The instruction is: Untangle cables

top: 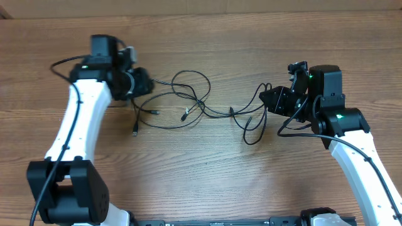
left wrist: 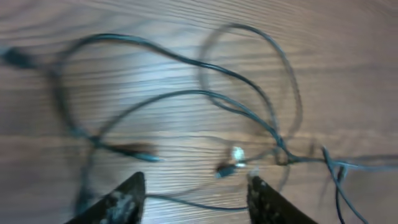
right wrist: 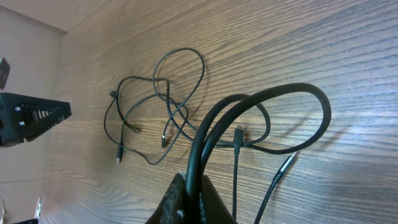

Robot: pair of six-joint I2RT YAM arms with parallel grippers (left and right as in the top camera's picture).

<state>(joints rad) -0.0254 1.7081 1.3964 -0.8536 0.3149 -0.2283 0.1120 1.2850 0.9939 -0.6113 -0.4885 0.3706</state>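
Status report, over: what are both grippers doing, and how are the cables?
Left gripper open, empty. Right gripper shut on a cable loop. Cables tangled in the middle. No obstruction seen.

a brown wood-grain table top (top: pixel 201 182) fills every view, its grain running across from the left gripper (left wrist: pixel 196 183) to the right gripper (right wrist: pixel 193 196). beyond both grippers, along the table's far edge, lies a narrow pale beige strip (top: pixel 201 6); whether it is wall or floor cannot be told. a plain pale corner patch (right wrist: pixel 25 43) shows past the table edge, far ahead of the right gripper. soft light leaves a whitish sheen on the wood just ahead of the left gripper.
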